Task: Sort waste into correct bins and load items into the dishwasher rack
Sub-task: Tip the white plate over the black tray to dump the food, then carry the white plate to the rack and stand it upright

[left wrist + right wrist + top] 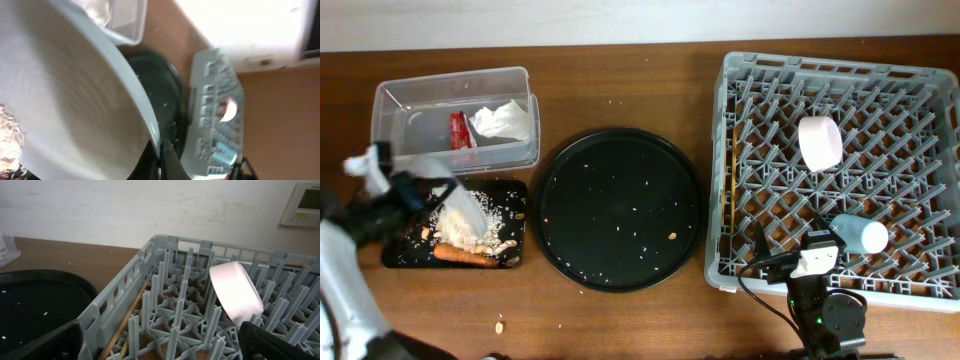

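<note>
Left end effector, round plate

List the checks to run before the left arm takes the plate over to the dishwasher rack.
1. Grip on plate: ok; left gripper is shut on it, tilted over the black tray.
2. Plate scraped clean: cannot tell; left wrist view is blurred.
3. Free pegs in dishwasher rack: ok; bowl and cup sit toward its right, chopsticks along its left wall.
4. Path clear of right gripper: not ok; it hangs open over the rack's near edge.
5. Scraps all binned: not ok; crumbs lie on the round black tray.
</note>
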You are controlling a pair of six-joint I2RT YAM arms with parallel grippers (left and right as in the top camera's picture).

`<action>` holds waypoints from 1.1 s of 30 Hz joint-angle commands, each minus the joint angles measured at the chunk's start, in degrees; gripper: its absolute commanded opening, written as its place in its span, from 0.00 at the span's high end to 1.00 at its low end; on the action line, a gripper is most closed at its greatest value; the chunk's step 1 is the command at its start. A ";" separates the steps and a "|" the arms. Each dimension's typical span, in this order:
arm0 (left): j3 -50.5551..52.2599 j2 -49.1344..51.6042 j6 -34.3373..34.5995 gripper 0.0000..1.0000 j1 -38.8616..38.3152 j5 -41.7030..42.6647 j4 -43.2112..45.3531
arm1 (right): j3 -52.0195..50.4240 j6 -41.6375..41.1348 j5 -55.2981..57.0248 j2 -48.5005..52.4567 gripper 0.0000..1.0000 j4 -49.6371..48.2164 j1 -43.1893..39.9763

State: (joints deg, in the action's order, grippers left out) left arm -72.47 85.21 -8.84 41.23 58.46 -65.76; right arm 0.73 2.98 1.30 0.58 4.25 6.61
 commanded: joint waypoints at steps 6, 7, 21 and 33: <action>10.60 -4.35 -17.49 1.00 8.63 23.45 -0.04 | -0.42 -0.42 0.50 -0.37 0.02 0.20 -0.31; 10.49 -4.70 -17.42 0.99 8.04 23.63 -0.02 | -0.42 -0.42 0.50 -0.37 0.02 0.22 -0.31; 0.50 16.63 57.92 1.00 -67.36 -2.38 100.56 | -0.42 -0.42 0.50 -0.37 0.02 0.20 -0.31; 0.35 28.09 55.87 0.01 -68.96 0.59 97.00 | -0.42 -0.42 0.50 -0.37 0.02 0.20 -0.31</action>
State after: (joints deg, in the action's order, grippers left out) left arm -71.85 113.06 49.58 -29.69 57.04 30.81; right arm 0.73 2.96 1.30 0.58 4.25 6.57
